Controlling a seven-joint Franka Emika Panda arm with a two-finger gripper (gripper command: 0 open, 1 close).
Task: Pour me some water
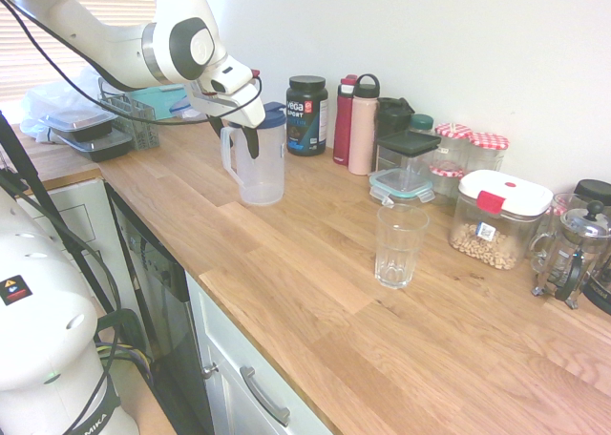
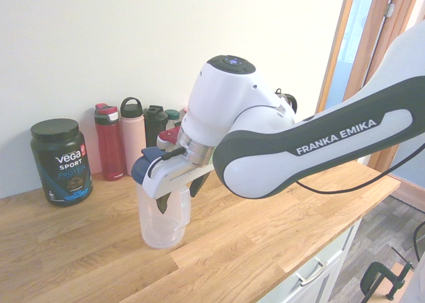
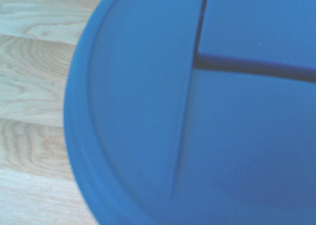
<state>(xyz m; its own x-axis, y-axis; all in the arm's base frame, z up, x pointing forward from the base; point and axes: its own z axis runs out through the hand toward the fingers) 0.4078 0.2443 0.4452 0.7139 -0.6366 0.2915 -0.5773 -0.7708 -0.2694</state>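
On the wooden countertop [image 1: 315,263] you have the clear plastic pitcher [image 1: 259,168] standing upright, its long axis vertical, blue lid [image 1: 274,115] on top and its looped handle turned toward the window end of the counter in the first exterior view. Your gripper [image 1: 235,135] sits right over that handle side, angled steeply down, with its dark fingers [image 1: 251,141] spread apart and reaching down past the rim by the handle; you cannot tell from either exterior view whether they touch the plastic, and nothing is clamped. Your wrist view is almost filled by the smooth, round blue lid [image 3: 197,116], slightly blurred, with a dark seam marking its flap, and pale wood grain beside it. Well apart from the pitcher, nearer the counter's front edge, stands the ribbed clear drinking glass [image 1: 399,244], upright with its mouth open upward. Along the wall behind you see a black tub [image 2: 61,161] with a label reading "vega SPORT PROTEIN", a dark red bottle [image 2: 109,142] and a pink bottle [image 2: 133,133] with a black loop cap. Further along are a clear container with a white lid and red clip [image 1: 498,216] holding what look like chickpeas, and a glass French press [image 1: 573,254]. Your arm's forearm reads "FRANKA EMIKA".
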